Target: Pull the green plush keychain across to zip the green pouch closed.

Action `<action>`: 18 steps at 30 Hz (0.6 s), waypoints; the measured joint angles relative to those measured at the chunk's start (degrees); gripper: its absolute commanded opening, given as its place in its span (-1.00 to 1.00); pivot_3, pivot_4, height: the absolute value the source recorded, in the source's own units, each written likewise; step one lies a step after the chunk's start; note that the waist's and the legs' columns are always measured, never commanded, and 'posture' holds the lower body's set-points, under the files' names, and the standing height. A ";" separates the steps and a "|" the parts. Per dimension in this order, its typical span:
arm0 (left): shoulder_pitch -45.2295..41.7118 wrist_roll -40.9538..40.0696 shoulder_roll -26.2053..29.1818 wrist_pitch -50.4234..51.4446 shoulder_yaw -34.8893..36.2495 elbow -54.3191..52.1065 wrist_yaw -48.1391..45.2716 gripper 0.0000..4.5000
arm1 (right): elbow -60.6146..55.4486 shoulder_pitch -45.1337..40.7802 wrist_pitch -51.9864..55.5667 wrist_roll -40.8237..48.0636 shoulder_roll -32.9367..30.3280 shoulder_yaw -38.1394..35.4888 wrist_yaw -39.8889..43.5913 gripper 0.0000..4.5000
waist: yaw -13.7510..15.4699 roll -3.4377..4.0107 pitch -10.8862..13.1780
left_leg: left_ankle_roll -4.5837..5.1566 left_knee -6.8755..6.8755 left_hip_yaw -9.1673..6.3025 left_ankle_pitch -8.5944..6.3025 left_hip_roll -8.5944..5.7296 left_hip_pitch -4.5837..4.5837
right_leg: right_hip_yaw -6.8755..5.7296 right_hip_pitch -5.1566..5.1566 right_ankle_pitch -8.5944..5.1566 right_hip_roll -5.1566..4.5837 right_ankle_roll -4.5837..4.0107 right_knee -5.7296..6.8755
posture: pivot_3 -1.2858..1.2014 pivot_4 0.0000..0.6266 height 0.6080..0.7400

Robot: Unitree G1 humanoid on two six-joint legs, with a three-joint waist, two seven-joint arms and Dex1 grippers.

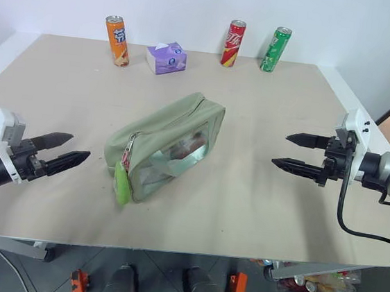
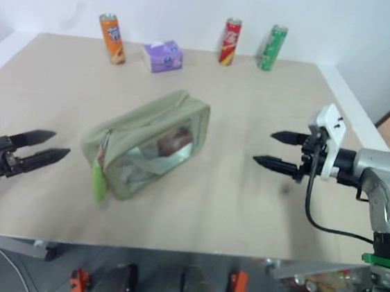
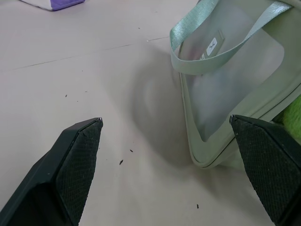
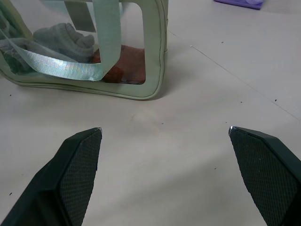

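While the pouch [image 1: 169, 145] lies mid-table [image 1: 258, 208], we see its long axis run on a diagonal, from the near left end up toward the far right, clear window facing the near right. The keychain [image 1: 122, 182] hangs at the near left end, its length pointing down toward us. Our left gripper [image 1: 64, 153] hovers wide open left of the pouch, apart from it; our right gripper [image 1: 299, 153] hovers equally wide, well off to the right, holding nothing.
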 measured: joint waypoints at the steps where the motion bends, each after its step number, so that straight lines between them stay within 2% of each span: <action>1: 0.00 0.00 0.00 0.00 0.02 0.00 0.00 1.00 | 0.00 0.00 0.00 0.00 0.00 0.00 0.00 0.99 | 0.00 0.00 0.00 | 0.00 0.00 0.00 0.00 0.00 0.00 | 0.00 0.00 0.00 0.00 0.00 0.00 | 0.03 -0.52 1.00; 3: 0.14 0.08 0.06 -0.02 0.23 0.31 0.10 1.00 | 0.42 -1.80 -0.13 -0.37 0.01 1.37 0.67 0.99 | -0.12 0.06 0.03 | 0.00 0.02 0.04 0.00 0.00 0.02 | 0.02 -0.03 0.01 0.00 -0.01 0.02 | 0.03 -0.52 1.00; 5: -0.28 0.24 0.13 -0.05 0.22 1.26 0.23 1.00 | 0.85 -9.92 -3.40 -3.33 1.05 6.56 2.38 0.99 | -0.97 0.37 0.23 | 0.00 0.05 0.21 0.00 0.05 0.07 | 0.08 -0.12 0.08 -0.01 -0.09 0.02 | 0.03 -0.52 1.00; 9: -4.16 -1.53 0.16 0.50 0.50 1.31 0.60 1.00 | 4.13 -25.35 -12.80 -10.21 3.83 15.23 7.50 0.99 | -1.48 0.28 0.18 | 0.01 0.01 0.14 0.01 0.15 0.25 | -0.05 0.03 0.13 0.05 -0.14 0.02 | 0.03 -0.52 1.00; 14: -4.28 -2.58 0.19 1.30 0.87 -0.20 0.76 1.00 | 9.01 -30.03 -17.17 -13.28 5.77 19.28 11.80 0.99 | -1.44 0.21 0.14 | 0.00 -0.01 0.21 0.00 0.14 0.07 | -0.03 -0.08 0.12 0.00 -0.13 0.02 | 0.03 -0.52 1.00; 18: -7.63 -8.81 0.43 2.92 2.61 -8.29 2.41 1.00 | 14.59 -40.33 -26.28 -16.98 10.26 24.43 20.03 0.99 | -1.27 0.20 0.14 | -0.13 -0.21 0.05 -0.09 0.16 -0.08 | -0.15 -0.22 -0.01 0.04 0.10 0.07 | 0.03 -0.52 1.00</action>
